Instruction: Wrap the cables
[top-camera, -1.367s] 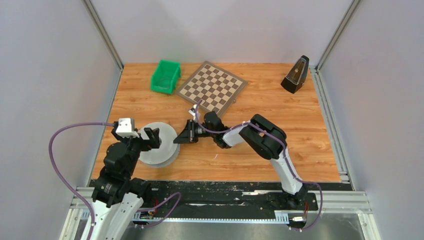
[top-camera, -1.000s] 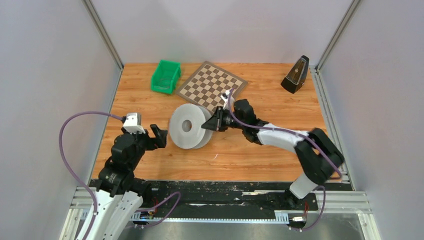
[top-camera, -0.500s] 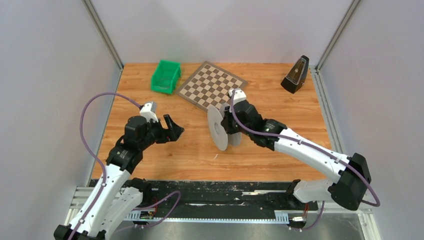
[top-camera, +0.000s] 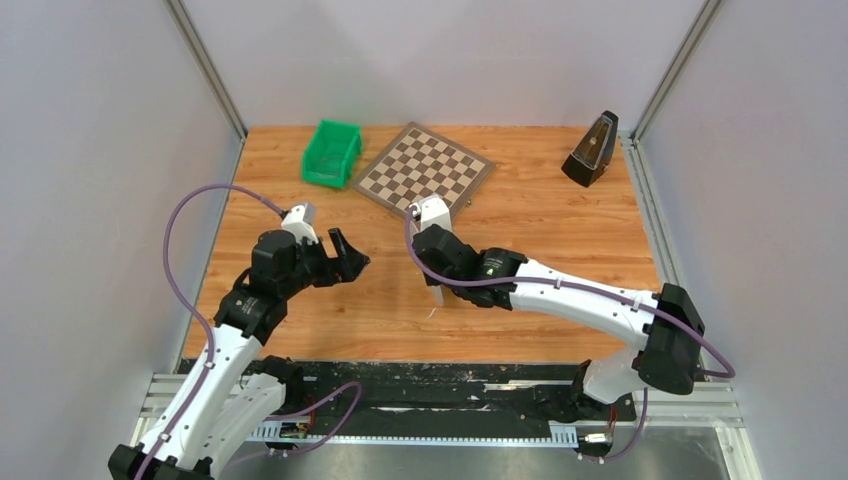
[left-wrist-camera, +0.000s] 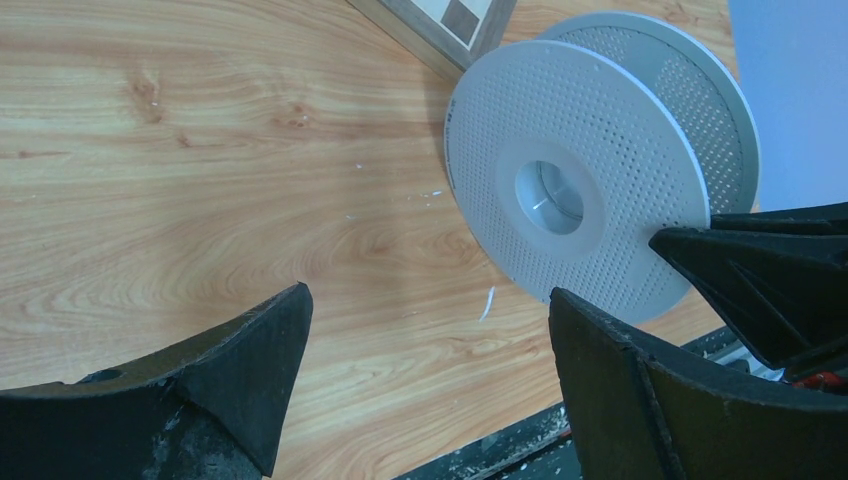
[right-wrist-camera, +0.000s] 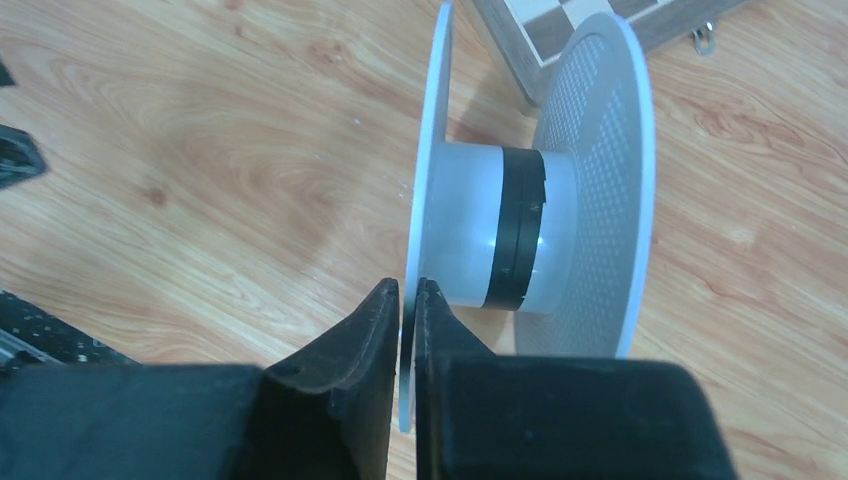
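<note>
Right claw (right-wrist-camera: 408, 295) is clamping the spool (right-wrist-camera: 470, 240) at its edge, standing it upright beside the chessboard (top-camera: 425, 172), probably readying it for winding. Left claw (left-wrist-camera: 428, 295) is gaping empty, facing it.

My left arm (top-camera: 225, 340) reaches forward, left gripper (left-wrist-camera: 425, 305) spread wide and holding nothing. My right arm (top-camera: 580, 295) stretches leftward across the middle (wrist angled down), right gripper (right-wrist-camera: 407, 292) pinched on the spool (right-wrist-camera: 470, 240) by its flange.
</note>
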